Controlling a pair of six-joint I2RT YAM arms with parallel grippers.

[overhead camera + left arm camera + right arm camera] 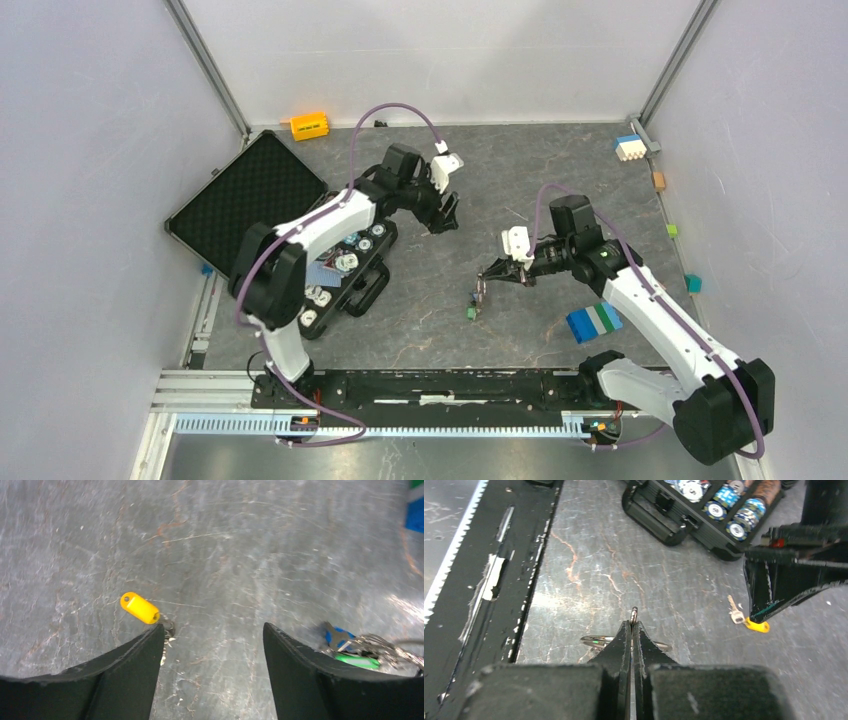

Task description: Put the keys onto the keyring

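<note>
The loose key (736, 612) with its yellow tag (140, 608) lies flat on the desk (250, 540), with its metal end right at the tip of one finger of my left pincer (214, 628). I judge it very light, stiff and thin. Lying flat on a hard, smooth top, it will probably skate or spin if one finger reaches it before the other. The plastic tag is the thickest part and looks like the best place to pinch, which leaves the metal end free for threading. My left pincer hangs over it with its jaws wide apart and nothing between them, and the key sits off to one side rather than centred.

The keyring (594, 640) is clamped in my right pincer (632, 626), whose fingers are pressed together on the wire. The other keys (345, 640), with blue and green tags, trail from the ring. I cannot tell whether they hang free or rest on the desk, and they may swing.

Further out, the open case of poker chips (704, 515) sits to my left and the blue-green-white brick stack (593, 322) to my right. Neither lies between the two pincers.
</note>
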